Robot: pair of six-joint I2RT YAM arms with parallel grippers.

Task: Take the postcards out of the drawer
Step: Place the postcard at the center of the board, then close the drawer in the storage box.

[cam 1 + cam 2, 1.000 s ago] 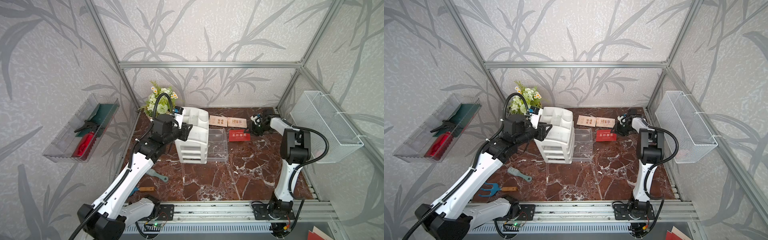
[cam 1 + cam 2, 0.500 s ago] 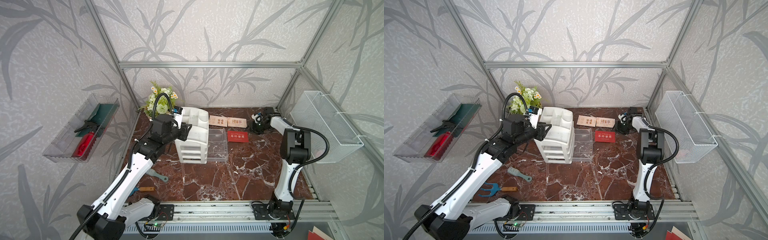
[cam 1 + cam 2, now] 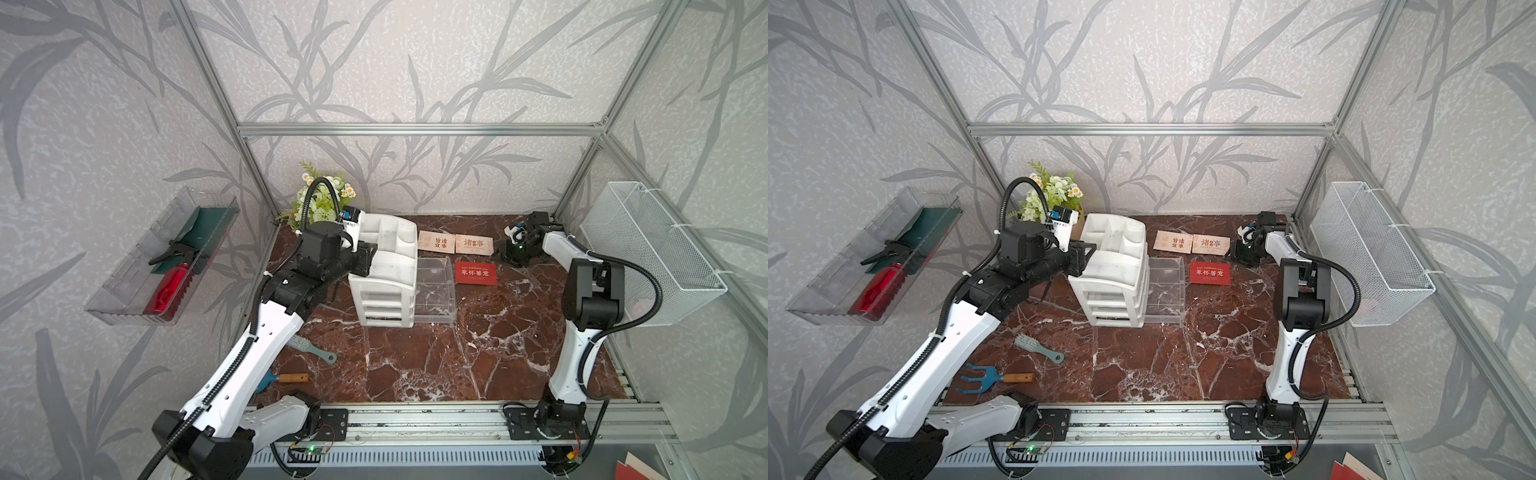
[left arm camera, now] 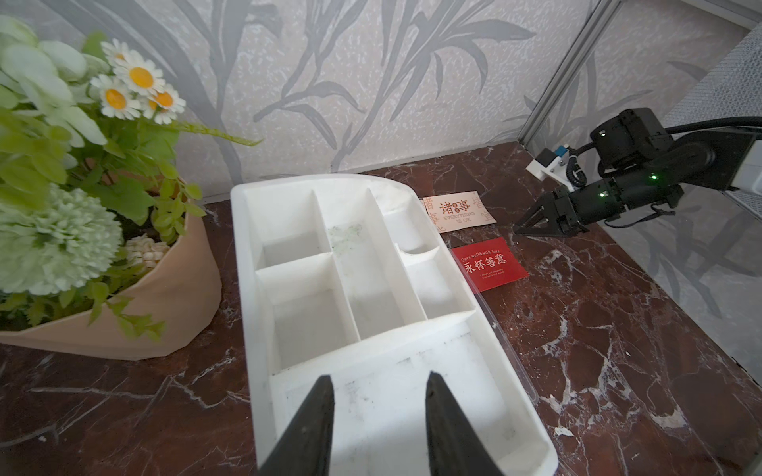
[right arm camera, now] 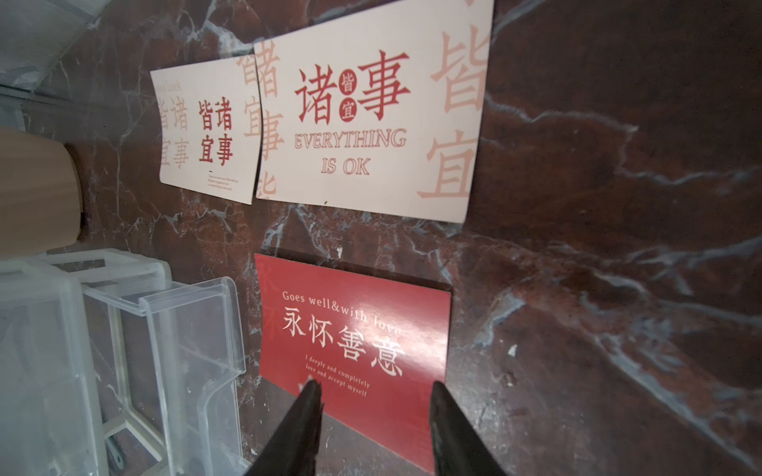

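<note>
Nearby, clear drawer [image 5: 185, 329] beside red postcard [image 5: 354, 342]

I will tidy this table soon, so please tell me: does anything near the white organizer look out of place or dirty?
The clear drawer stands pulled out of the white organizer and looks empty. A faint greenish stain marks one top compartment. The larger beige card seems to overlap the smaller beige card at one edge.

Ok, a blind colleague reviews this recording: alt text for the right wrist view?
Two cream postcards lie side by side on the marble table, a red postcard beside a clear drawer. The open right gripper points at the red one.
</note>
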